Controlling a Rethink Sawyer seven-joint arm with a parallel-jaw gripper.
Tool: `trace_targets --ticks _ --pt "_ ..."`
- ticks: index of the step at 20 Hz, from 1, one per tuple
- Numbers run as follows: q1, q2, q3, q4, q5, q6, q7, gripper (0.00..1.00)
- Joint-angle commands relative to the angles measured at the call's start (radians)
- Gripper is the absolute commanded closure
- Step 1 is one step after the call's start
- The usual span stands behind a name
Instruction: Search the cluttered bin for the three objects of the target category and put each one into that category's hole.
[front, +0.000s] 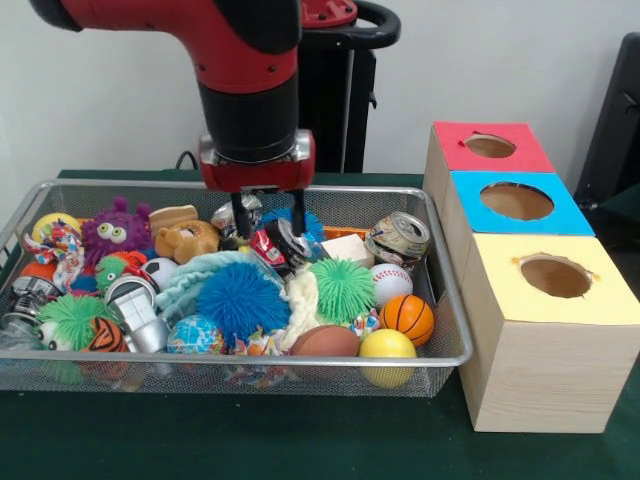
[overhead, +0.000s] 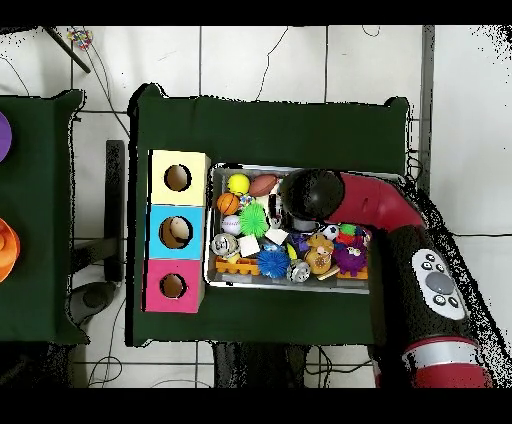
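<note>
**Jaws down in the clutter, rope bundles lying off to the sides**

While the red and black arm (front: 240, 70) reaches down over the middle of the bin (front: 452, 300), its jaws hang spread apart among the toys at the back, holding nothing that can be made out. The gripper (front: 268, 222) sits just above a crushed red and black drink can (front: 268, 248), with a large blue spiky ball (front: 240, 298) in front of it. The bin stands on the dark green surface (front: 250, 440), beside a row of three boxes. The nearest box carries the yellow top and its round hole (front: 555, 276). One flecked rope bundle (front: 62, 248) lies at the bin's left end, well apart from the jaws. Another flecked bundle (front: 255, 372) rests against the front wall, near the jaws' side but low and forward of them. In the overhead view the arm (overhead: 400, 230) covers much of the bin (overhead: 285, 284).
</note>
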Motion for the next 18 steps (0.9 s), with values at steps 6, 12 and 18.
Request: trace_targets --ticks 6,12,18 --pt "0.111 0.065 -0.012 -0.050 0.071 -0.138 0.228 0.00" --pt "0.142 0.081 -0.051 -0.064 0.068 -0.182 0.232 0.00" --pt "0.134 0.061 -0.104 -0.095 0.046 -0.141 0.174 0.00"
